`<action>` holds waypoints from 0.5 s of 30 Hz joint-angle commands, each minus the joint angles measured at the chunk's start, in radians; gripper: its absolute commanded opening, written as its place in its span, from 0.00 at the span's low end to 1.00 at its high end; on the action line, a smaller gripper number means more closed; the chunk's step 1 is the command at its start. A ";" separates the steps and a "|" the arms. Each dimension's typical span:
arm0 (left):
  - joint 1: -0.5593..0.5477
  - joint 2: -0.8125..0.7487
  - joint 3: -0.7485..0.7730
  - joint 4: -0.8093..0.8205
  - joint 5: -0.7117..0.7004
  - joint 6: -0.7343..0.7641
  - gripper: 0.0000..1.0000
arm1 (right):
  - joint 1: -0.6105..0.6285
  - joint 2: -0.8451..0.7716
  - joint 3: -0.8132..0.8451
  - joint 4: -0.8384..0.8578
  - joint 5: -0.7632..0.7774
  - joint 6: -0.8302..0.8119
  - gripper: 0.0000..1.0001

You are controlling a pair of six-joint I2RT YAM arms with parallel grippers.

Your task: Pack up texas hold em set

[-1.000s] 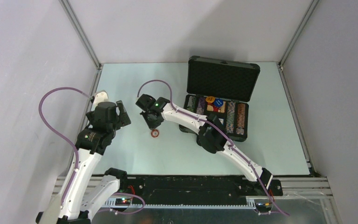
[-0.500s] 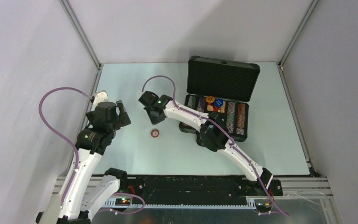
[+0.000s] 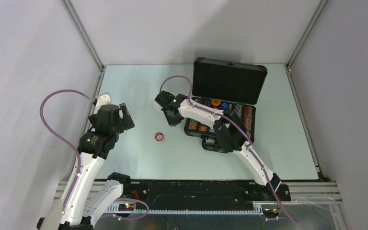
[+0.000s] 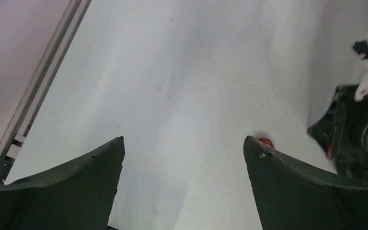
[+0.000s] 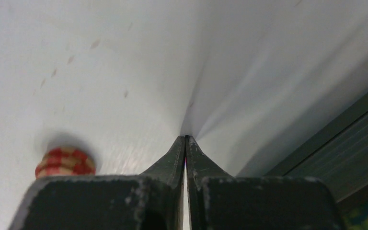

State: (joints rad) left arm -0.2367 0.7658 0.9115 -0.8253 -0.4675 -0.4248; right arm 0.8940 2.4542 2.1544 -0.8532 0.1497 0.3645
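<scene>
The black case [image 3: 255,125] lies open at the right with its foam-lined lid [image 3: 229,81] raised. Multicoloured chip rows [image 3: 247,117] fill its tray. A small stack of red-white round chips [image 3: 159,137] sits on the table left of the case; it also shows in the right wrist view [image 5: 65,161] and the left wrist view [image 4: 266,142]. My right gripper [image 3: 173,118] hangs between the stack and the case's left end, its jaws shut [image 5: 185,139] with a thin red sliver showing between them. My left gripper [image 3: 123,116] is open and empty [image 4: 184,143], left of the stack.
The enclosure's walls and metal frame rails [image 3: 82,36] bound the table. A red-white patterned item [image 3: 197,127] shows in the case's left end under the right arm. An orange disc [image 3: 215,102] and a blue one [image 3: 225,105] lie at the tray's back.
My right gripper drew away from the red-white chip stack and moved right and back toward the case. The stack stays on the table. The left arm has not moved.
</scene>
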 commanded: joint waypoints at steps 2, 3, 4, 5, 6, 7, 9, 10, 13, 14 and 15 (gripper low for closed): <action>0.010 0.000 -0.004 0.020 -0.002 0.014 0.98 | 0.091 -0.072 -0.169 -0.031 -0.024 0.027 0.03; 0.010 0.001 -0.004 0.020 -0.001 0.014 0.98 | 0.100 -0.099 -0.193 -0.011 -0.028 0.035 0.03; 0.011 0.001 -0.004 0.020 -0.001 0.014 0.98 | 0.103 -0.113 -0.237 0.000 -0.032 0.051 0.03; 0.011 0.001 -0.004 0.021 0.000 0.014 0.98 | 0.110 -0.139 -0.260 0.019 -0.038 0.056 0.02; 0.010 0.001 -0.005 0.021 0.002 0.014 0.98 | 0.114 -0.150 -0.298 0.027 -0.041 0.066 0.02; 0.010 0.000 -0.005 0.020 0.002 0.014 0.98 | 0.123 -0.171 -0.314 0.041 -0.046 0.069 0.02; 0.011 0.001 -0.003 0.021 0.004 0.014 0.98 | 0.137 -0.201 -0.359 0.076 -0.055 0.084 0.01; 0.011 0.000 -0.002 0.021 0.005 0.015 0.98 | 0.142 -0.220 -0.392 0.091 -0.055 0.092 0.00; 0.011 -0.002 -0.003 0.021 0.004 0.014 0.98 | 0.174 -0.252 -0.483 0.194 -0.040 0.119 0.00; 0.011 -0.001 -0.003 0.020 0.004 0.014 0.98 | 0.180 -0.258 -0.493 0.211 -0.038 0.133 0.00; 0.011 -0.001 -0.003 0.021 0.005 0.014 0.98 | 0.190 -0.260 -0.513 0.243 -0.034 0.145 0.00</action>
State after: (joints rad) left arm -0.2367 0.7658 0.9115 -0.8253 -0.4667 -0.4248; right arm 1.0466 2.2044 1.7214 -0.6998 0.1154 0.4465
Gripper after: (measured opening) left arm 0.985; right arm 0.009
